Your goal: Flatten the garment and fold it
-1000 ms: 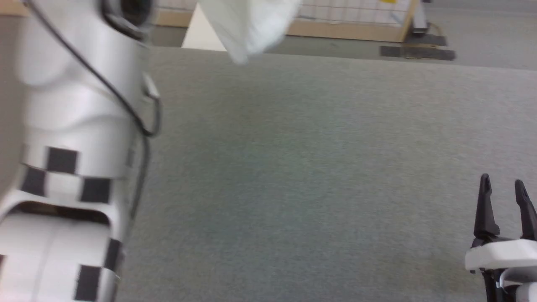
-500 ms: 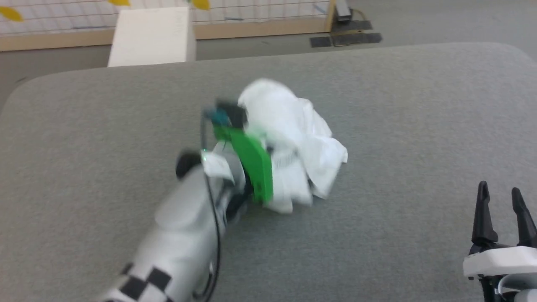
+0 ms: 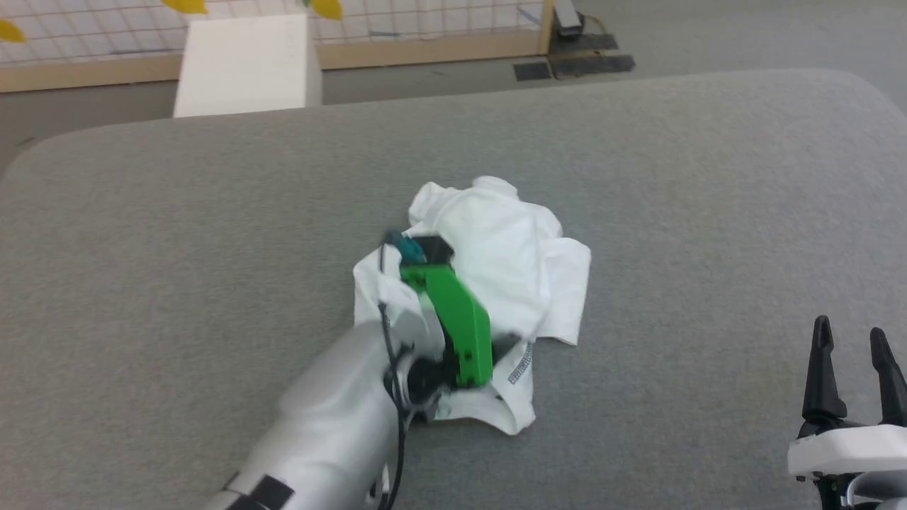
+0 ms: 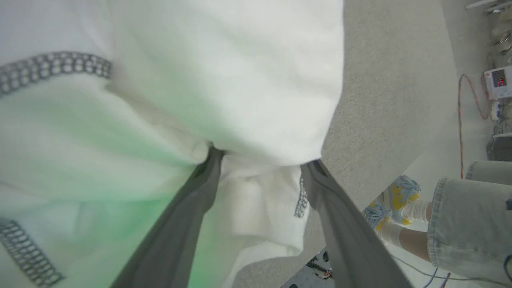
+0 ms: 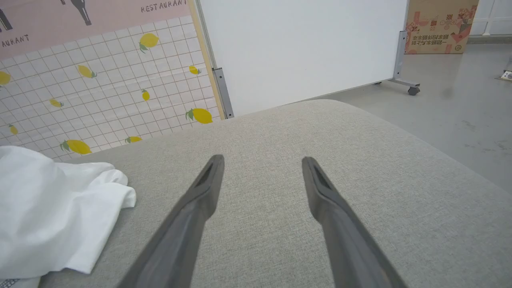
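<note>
**Right gripper** (image 3: 850, 333), nearest, at the near right of the table (image 3: 177, 227): fingers spread wide and empty, over bare surface, well apart from the garment.

**Left gripper** (image 4: 262, 157), mid-table: fingers likewise splayed, with their tips sunk under a fold of the garment (image 3: 514, 248). Fabric lies between them, but nothing looks pinched.

**Garment:** a crumpled white heap at the table's centre. Grey stitching (image 4: 52, 68) shows on its folds, and no sleeve or hem is laid out.

**Beyond the far edge:** a white box (image 3: 244, 67).

**Step in hand, as judged:** flattening, barely begun. To do it well:
- Lift the left fingers clear of the heap.
- Seek a hem or shoulder seam at the heap's rim rather than its middle.
- Bring the right gripper to a second point on the edge.
- Take a single layer in each grip.
- Draw the two apart low over the table, so the cloth spreads instead of bunching.
</note>
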{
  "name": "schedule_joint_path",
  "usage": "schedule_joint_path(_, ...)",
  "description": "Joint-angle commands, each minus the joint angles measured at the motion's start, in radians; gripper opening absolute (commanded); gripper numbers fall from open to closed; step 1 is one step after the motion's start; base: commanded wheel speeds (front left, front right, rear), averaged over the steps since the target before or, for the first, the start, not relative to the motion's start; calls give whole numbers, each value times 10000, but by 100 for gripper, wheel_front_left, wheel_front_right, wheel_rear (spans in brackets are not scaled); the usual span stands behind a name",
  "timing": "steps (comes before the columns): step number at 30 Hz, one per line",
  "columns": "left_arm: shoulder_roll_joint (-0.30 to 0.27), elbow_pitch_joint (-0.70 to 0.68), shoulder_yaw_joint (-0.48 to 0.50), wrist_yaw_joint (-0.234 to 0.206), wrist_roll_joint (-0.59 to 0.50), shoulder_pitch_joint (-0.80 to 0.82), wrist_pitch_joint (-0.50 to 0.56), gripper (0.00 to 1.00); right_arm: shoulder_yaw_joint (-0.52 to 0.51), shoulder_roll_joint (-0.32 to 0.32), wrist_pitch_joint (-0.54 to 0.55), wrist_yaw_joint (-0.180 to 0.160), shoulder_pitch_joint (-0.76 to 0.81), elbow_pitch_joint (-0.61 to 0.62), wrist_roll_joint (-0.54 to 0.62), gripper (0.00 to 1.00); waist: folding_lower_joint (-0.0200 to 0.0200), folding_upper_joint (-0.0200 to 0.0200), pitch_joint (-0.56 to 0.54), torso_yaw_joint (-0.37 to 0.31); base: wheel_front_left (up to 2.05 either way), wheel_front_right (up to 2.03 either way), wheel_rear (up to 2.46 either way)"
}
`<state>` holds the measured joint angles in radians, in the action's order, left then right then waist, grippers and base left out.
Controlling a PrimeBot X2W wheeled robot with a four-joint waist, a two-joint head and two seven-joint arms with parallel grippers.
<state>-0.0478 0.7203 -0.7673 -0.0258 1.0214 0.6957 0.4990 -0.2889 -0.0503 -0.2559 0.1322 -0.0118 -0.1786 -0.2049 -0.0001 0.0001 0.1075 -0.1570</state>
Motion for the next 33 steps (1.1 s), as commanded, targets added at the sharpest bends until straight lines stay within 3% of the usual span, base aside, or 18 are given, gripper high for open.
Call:
schedule_joint_path(1, -25, -237, 330, 78, 401, 305, 9, 100, 4, 1, -58, -15, 123, 23, 6, 100, 1, -1, -324, 448, 0, 0, 0)
schedule_joint_path(7, -315, -1484, 1726, 334, 1528, 750, -242, 100, -30, 1, -58, -15, 235, 52, 59, 100, 1, -1, -709, 1247, 0, 0, 0)
schedule_joint_path(12, -1272, -2526, 2949, 243, 939, 758, -2698, 100, 131, 1, -59, -15, 211, 56, 50, 100, 1, -1, -913, 1743, 0, 0, 0)
schedule_joint_path(14, -1639, -2829, 3386, 429, 676, 465, -3824, 100, 210, 1, -59, -15, 184, 58, 21, 100, 1, -1, -968, 1876, 0, 0, 0)
schedule_joint_path(18, -2481, -3162, 3969, 249, -269, -495, -5976, 100, 374, 1, -59, -15, 177, 64, 49, 100, 1, -1, -1043, 2080, 0, 0, 0)
schedule_joint_path(20, -2811, -3338, 4196, 85, -629, -1100, -6814, 100, 418, 1, -59, -15, 187, 59, 49, 100, 1, -1, -1058, 2166, 0, 0, 0)
schedule_joint_path(24, -3417, -3735, 4322, -403, -1630, -2341, -7443, 100, 637, 1, -59, -15, 227, -23, 40, 100, 1, -1, -1029, 2279, 0, 0, 0)
schedule_joint_path(29, -3467, -4556, 4867, -885, -2708, -3852, -7597, 100, 871, 1, -56, -15, 177, -282, 24, 100, 1, -1, -953, 2319, 0, 0, 0)
schedule_joint_path(33, -2984, -5396, 5438, -933, -3862, -5081, -7604, 100, 1107, 1, 206, -15, 79, -490, -9, 100, 1, -1, -894, 2283, 0, 0, 0)
